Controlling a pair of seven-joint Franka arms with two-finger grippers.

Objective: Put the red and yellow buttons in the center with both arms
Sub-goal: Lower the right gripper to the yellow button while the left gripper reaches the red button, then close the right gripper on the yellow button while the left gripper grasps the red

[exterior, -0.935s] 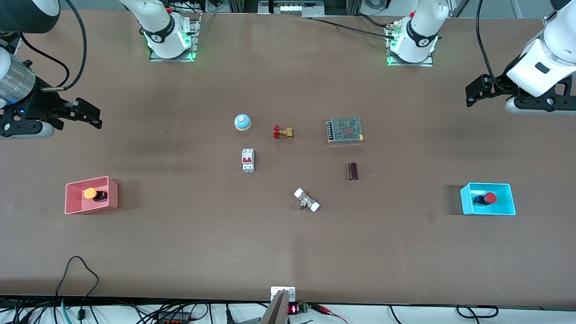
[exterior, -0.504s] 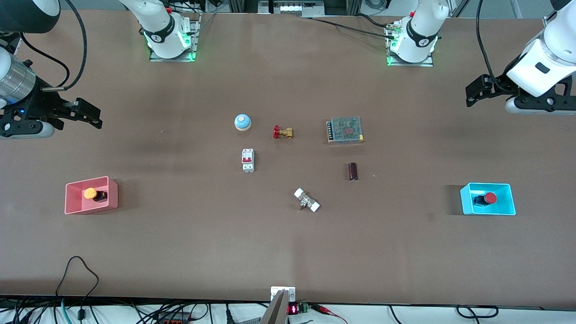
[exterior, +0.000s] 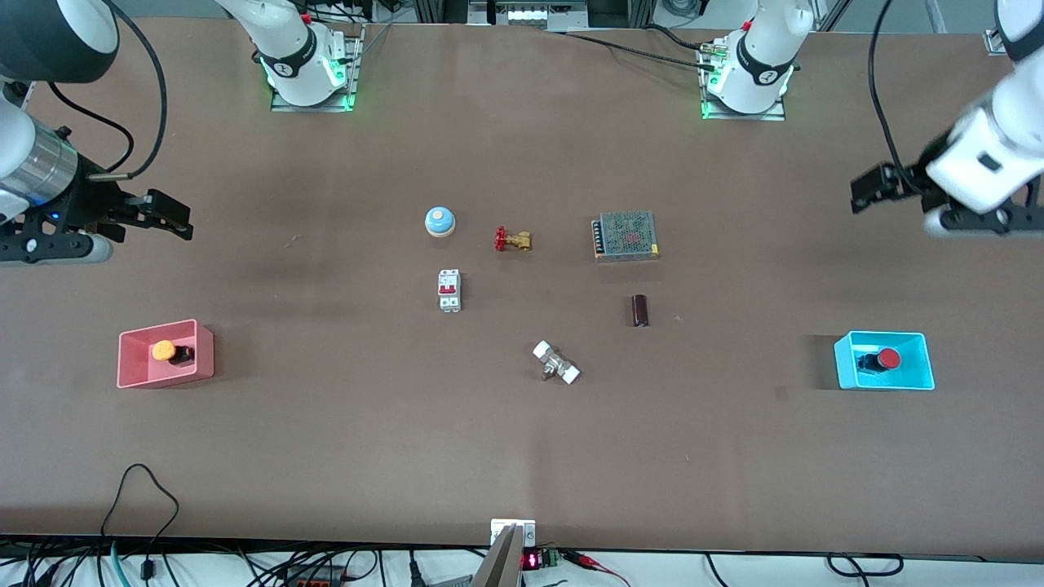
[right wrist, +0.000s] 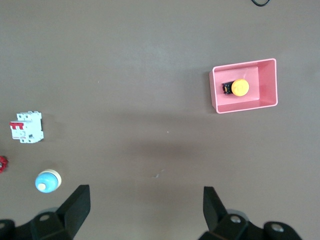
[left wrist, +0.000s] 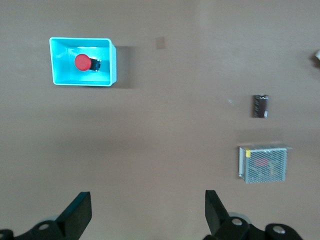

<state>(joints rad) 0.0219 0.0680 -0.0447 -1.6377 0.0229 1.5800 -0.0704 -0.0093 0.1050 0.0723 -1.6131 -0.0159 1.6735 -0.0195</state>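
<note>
The red button point(exterior: 888, 359) lies in the cyan bin point(exterior: 844, 368) at the left arm's end of the table; the left wrist view shows the button point(left wrist: 82, 62) in the bin point(left wrist: 113, 65). The yellow button point(exterior: 163, 350) lies in the pink bin point(exterior: 126, 360) at the right arm's end; the right wrist view shows the button point(right wrist: 240, 87) in the bin point(right wrist: 245, 107). My left gripper point(exterior: 866, 189) point(left wrist: 148, 200) is open and empty, up over bare table. My right gripper point(exterior: 170, 217) point(right wrist: 146, 197) is open and empty, likewise. The table's center point(exterior: 538, 302) is bare brown surface.
Around the center lie a blue dome bell point(exterior: 440, 221), a brass valve with a red handwheel point(exterior: 512, 240), a white circuit breaker point(exterior: 449, 290), a mesh-covered power supply point(exterior: 625, 235), a dark cylinder point(exterior: 640, 310) and a white-ended fitting point(exterior: 556, 362).
Both arms have shifted a little: the left gripper has moved toward the cyan bin, and the right gripper has edged toward the pink bin. Both buttons stay in their bins.
</note>
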